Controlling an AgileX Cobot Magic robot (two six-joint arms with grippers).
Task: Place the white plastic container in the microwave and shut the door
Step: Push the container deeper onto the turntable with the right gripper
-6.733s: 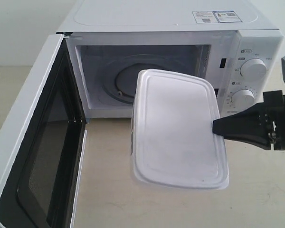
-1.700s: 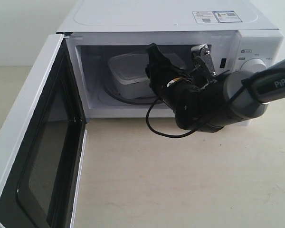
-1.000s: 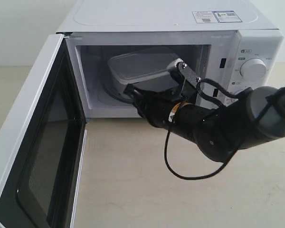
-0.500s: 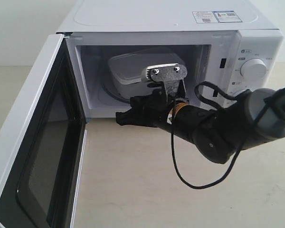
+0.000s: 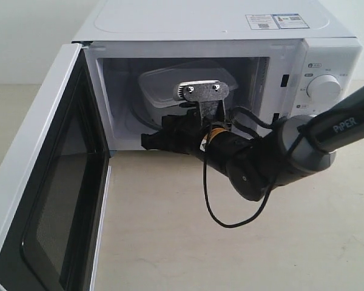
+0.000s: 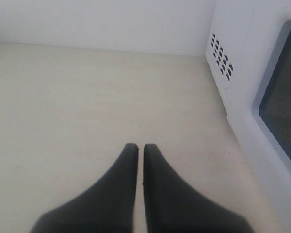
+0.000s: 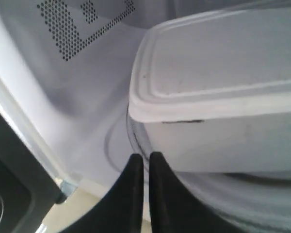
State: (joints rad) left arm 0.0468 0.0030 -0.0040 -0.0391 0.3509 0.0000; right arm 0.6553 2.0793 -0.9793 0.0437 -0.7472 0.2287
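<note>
Your right gripper [image 5: 148, 141] has its fingers pressed together with nothing between them. Its tips sit low at the microwave's [image 5: 200, 18] mouth, just in front of the container [image 5: 164, 85]. The wrist view shows no grip on it.

Your left gripper [image 6: 137, 147] is likewise closed and empty, above bare table [image 6: 63, 97] beside the microwave's outer wall.

The door [image 5: 24, 163] stands wide open, swung well out from the microwave's front. The right arm lies across the opening. The table in front of the microwave is otherwise bare.

The container sits inside the microwave on the turntable [image 7: 218, 191], lid on and roughly level. It is translucent white with rounded corners, and there is spare room between it and the cavity's perforated side wall.
</note>
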